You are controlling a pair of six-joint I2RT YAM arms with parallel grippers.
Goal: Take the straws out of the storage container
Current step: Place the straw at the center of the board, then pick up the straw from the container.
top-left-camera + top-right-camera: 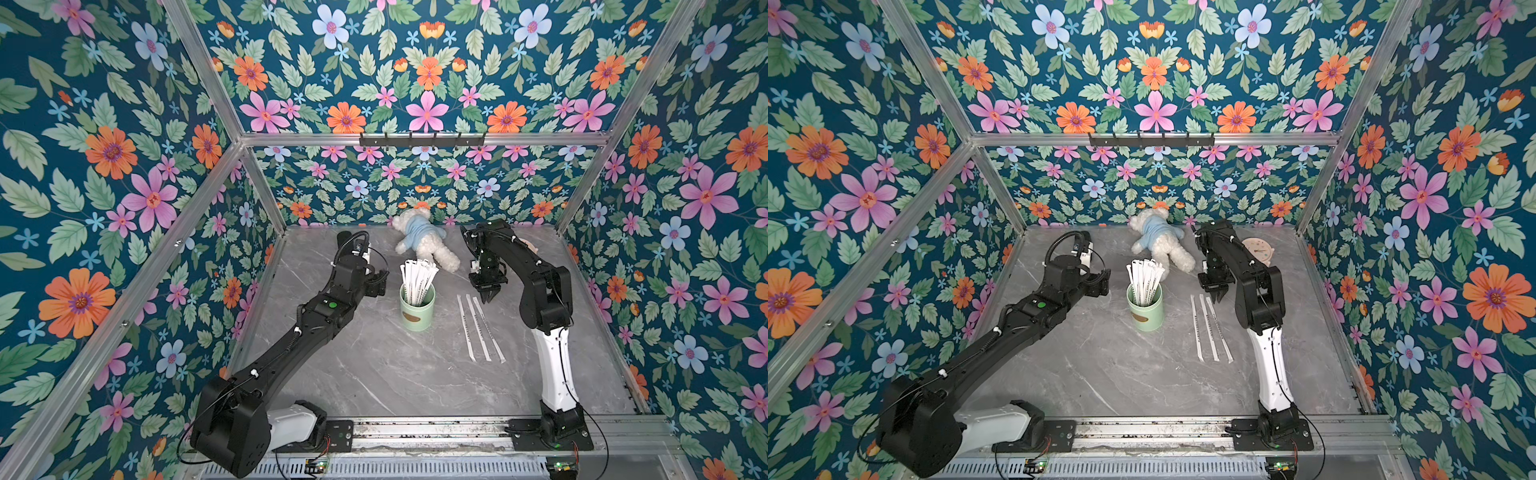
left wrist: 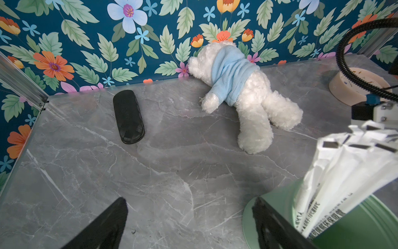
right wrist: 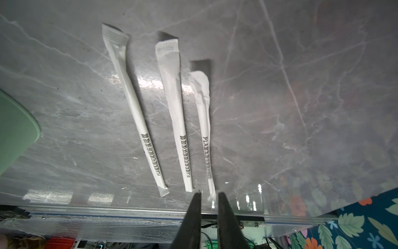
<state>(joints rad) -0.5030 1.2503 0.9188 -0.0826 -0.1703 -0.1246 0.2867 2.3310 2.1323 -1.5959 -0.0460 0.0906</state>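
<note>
Green cup stands upright near the middle of your surface, a bit toward the back edge. A bunch of wrapped straws stands in it, fanned out, tops well above the rim. Three straws lie flat on the surface right of the cup, side by side, running front to back.

Your right pincer hangs by those three, fingers parted only a sliver and clamping nothing. In its wrist view, the tip of the straw farthest from the cup shows at the gap.

Your left pincer sits just left of the cup, spread wide and empty. Both fingers are in the air, clear of the cup.

Teddy bear lies at the back edge, clock toward the back right corner, black case toward the back left.
</note>
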